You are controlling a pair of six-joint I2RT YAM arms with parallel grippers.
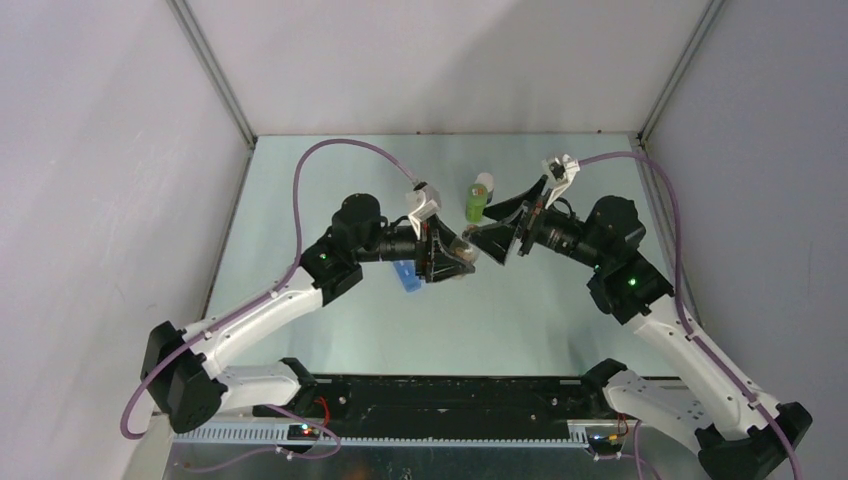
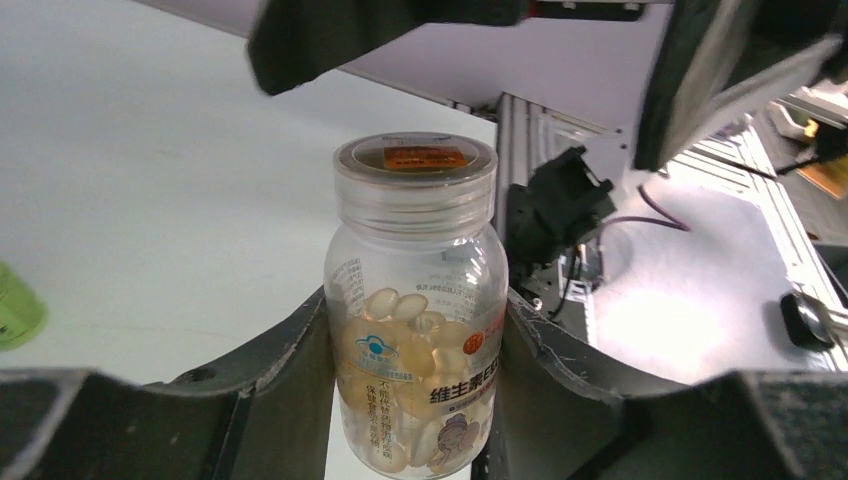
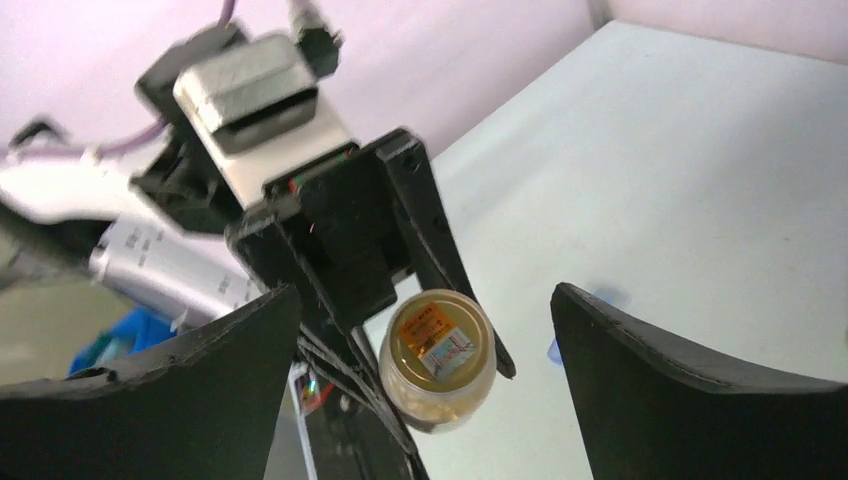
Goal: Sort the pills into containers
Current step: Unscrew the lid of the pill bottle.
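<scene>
A clear pill bottle (image 2: 415, 300) full of pale yellow softgel pills stands upright in my left gripper (image 2: 415, 312), which is shut on its body. The clear cap (image 2: 415, 160) is on, with an orange label on top. In the top view the left gripper (image 1: 452, 255) holds the bottle (image 1: 463, 250) above mid-table. My right gripper (image 3: 425, 292) faces the cap (image 3: 440, 345) with its jaws wide open and nothing between them. Its fingers (image 2: 350, 40) hang just above the cap without touching it. The right gripper (image 1: 500, 232) sits close beside the bottle.
A green bottle and a white-capped bottle are just behind both grippers, the green one's edge also showing in the left wrist view (image 2: 15, 310). A blue container (image 1: 405, 275) rests on the table under the left wrist. Grey walls enclose the table on both sides.
</scene>
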